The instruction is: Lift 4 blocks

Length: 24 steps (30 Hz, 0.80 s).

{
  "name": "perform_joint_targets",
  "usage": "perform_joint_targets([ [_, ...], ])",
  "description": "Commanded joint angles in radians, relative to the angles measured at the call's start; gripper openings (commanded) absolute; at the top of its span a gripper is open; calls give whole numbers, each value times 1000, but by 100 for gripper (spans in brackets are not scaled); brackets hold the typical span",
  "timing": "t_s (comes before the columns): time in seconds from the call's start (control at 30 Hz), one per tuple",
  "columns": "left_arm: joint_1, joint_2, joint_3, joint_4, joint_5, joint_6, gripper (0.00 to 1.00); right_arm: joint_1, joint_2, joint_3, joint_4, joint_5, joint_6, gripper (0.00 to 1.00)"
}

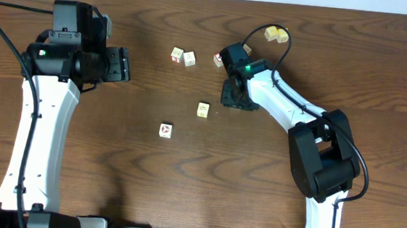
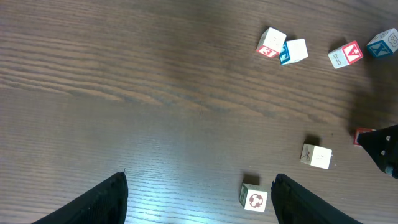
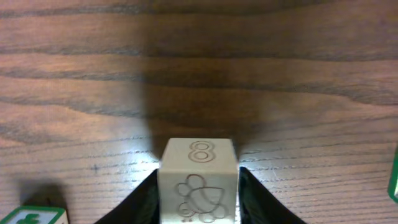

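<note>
My right gripper is shut on a cream block with an engraved 8 on one side, and both fingers press its sides on the table. In the overhead view the right gripper hides that block. Another cream block lies just to its left. A block with a reddish-brown ring sits nearer the front. My left gripper hangs open at the far left, holding nothing. In the left wrist view the ring block shows just inside the right finger, with the cream block beyond.
A red-faced cube and a blue-marked one sit at the back, with another red-faced cube beside the right arm. Two yellow cubes lie at the far back right. A green-marked cube sits by the right gripper.
</note>
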State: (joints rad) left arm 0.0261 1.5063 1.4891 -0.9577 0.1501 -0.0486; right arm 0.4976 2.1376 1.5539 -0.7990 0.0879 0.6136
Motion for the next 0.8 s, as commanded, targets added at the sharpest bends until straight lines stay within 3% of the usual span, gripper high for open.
perform_joint_targets([
  [0.0, 3, 0, 14, 1, -9, 2, 74, -16, 8, -7, -2, 34, -39, 33],
  [0.23, 3, 0, 14, 1, -9, 2, 74, -36, 8, -6, -14, 17, -146, 33],
  [0.6, 3, 0, 14, 1, -9, 2, 74, -115, 8, -6, -116, -149, -226, 33],
  [0.77, 3, 0, 14, 1, -9, 2, 74, -130, 8, -6, -138, -119, -226, 33],
])
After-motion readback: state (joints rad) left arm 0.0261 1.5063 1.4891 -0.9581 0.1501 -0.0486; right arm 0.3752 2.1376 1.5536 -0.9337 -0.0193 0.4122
